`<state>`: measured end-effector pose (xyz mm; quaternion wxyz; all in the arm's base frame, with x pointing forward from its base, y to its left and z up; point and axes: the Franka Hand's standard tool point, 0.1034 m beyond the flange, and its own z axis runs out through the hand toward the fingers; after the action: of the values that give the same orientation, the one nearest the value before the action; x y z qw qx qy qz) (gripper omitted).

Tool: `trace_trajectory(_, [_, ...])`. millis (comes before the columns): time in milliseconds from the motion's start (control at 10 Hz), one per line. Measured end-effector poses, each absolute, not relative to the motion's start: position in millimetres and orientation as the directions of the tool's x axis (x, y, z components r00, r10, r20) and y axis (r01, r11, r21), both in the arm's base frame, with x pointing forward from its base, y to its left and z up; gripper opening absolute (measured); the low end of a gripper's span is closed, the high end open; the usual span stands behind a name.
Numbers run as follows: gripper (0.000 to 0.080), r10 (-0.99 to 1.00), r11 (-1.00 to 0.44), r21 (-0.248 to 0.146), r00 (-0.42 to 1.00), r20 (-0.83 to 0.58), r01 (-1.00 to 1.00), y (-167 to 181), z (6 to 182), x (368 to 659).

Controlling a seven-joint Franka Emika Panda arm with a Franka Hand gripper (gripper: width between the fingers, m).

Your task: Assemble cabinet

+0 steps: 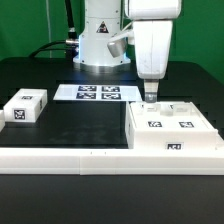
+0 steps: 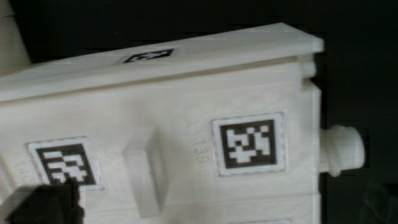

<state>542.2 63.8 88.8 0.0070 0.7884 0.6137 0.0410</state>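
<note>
**A:** Where are we seeing the cabinet (image 1: 172,128) right now?

**B:** We are seeing it sitting on the table (image 1: 70,125) at the exterior view's right, just behind the long white rail (image 1: 60,158) running along the front. The pincer (image 1: 150,97) is hanging straight down over the cabinet's far corner. It is very near the top face, and we cannot tell whether it is touching.

**A:** Is it gripping anything?

**B:** No, it is not. From outside, the fingers are reading as one pale stub. In the wrist view we are catching two dark fingertips (image 2: 50,205) at the picture's lower corners, the left one against the cabinet's tagged face. So the pincer is standing wide open, and it is holding nothing.

**A:** Which step are we judging this to be?

**B:** We are reading it as work on the main body, perhaps seating or squaring it. The small white block (image 1: 25,106) is lying well apart at the exterior view's left, with the marker board (image 1: 98,93) farther back between the two.

**A:** And what is the next move calling for?

**B:** We are thinking that block is the likely next part. A round white peg (image 2: 349,150) is sticking out of the cabinet's side, so any joining there is calling for careful lining-up and a straight, gentle push.
</note>
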Motion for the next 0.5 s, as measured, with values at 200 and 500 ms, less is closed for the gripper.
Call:
trace_trajectory(200, [0.0797, 0.933, -0.358, 0.064, 0.354, 0.068, 0.931, 77.4, 88.8, 524.6])
trace_trajectory(500, [0.0797, 0.89, -0.453, 0.056, 0.449, 0.076, 0.89, 76.6, 88.7, 525.8])
